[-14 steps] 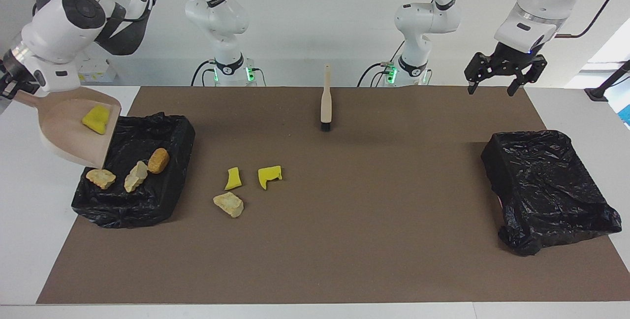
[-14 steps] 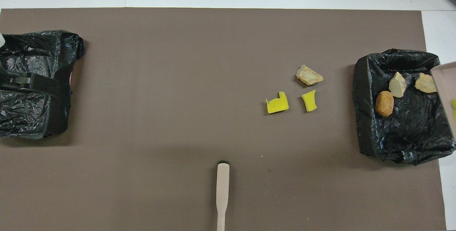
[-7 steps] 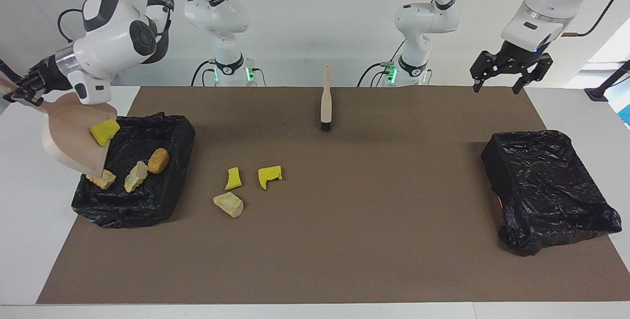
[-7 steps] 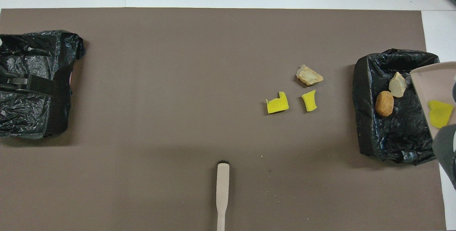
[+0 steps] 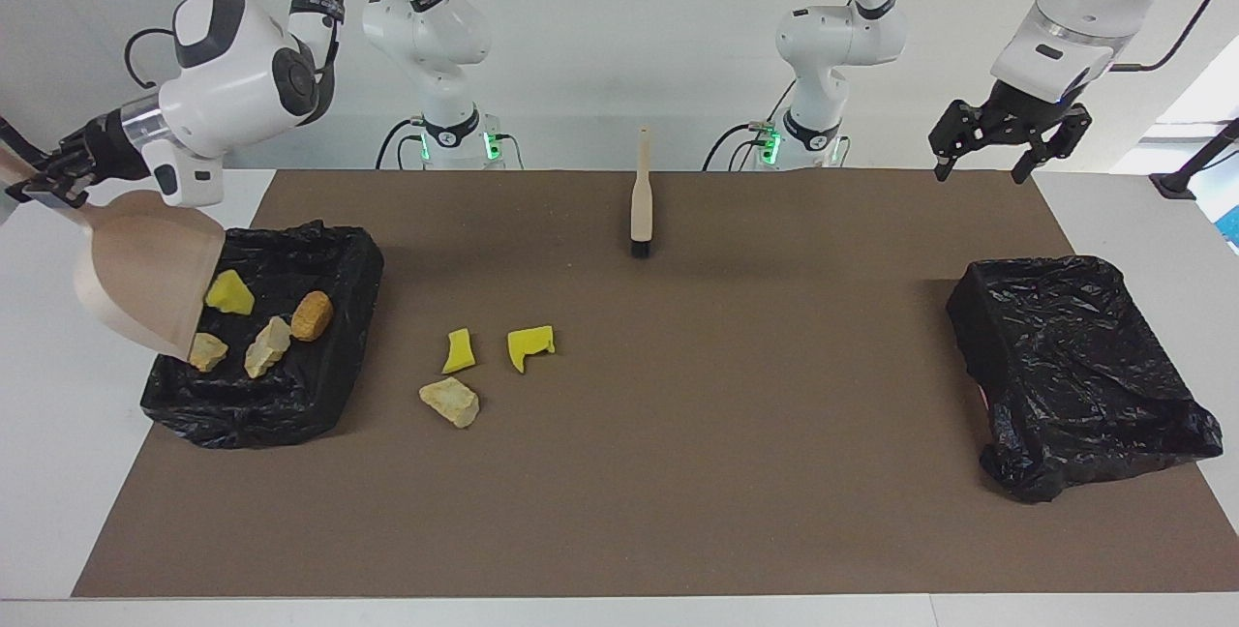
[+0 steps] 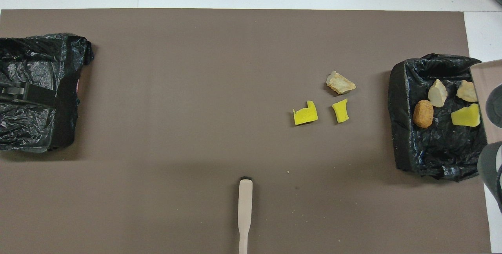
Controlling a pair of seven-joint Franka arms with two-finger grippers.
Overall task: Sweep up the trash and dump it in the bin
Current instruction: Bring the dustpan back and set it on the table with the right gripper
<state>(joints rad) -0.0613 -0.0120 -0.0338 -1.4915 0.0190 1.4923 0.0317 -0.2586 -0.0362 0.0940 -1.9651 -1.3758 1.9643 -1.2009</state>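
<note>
Right now my right jaws are clamped on the dustpan handle, tipping it over the bin at the right arm's end of the bench. Four scraps lie in that bin, including a yellow sponge piece; three scraps lie on the mat beside it. My left jaws hang open, waiting.

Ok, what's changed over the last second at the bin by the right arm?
The right gripper, shut on the dustpan, tipped it steeper, and the yellow sponge piece slid off into the bin. The left gripper stayed up, open, waiting. The three scraps on the mat, the brush and the other bin stayed put.
</note>
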